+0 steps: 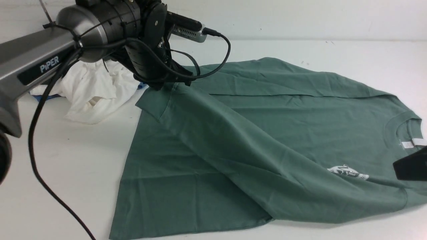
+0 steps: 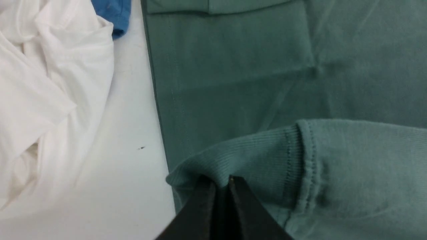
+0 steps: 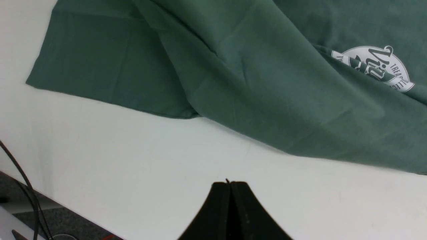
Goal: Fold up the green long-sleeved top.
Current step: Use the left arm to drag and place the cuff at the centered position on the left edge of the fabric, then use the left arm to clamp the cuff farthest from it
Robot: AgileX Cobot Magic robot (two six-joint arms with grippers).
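The green long-sleeved top lies spread on the white table, with its neck and white neck tag at the right and its hem at the left. A round white logo shows on the chest. My left gripper is at the top's far left corner. In the left wrist view it is shut on the ribbed sleeve cuff and holds the sleeve raised over the body. My right gripper is shut and empty above bare table, near the top's front edge. It shows as a dark shape by the collar.
A crumpled white shirt lies at the back left with a blue garment beneath it, close to the top's hem. A black cable hangs from my left arm. The table's front edge shows in the right wrist view.
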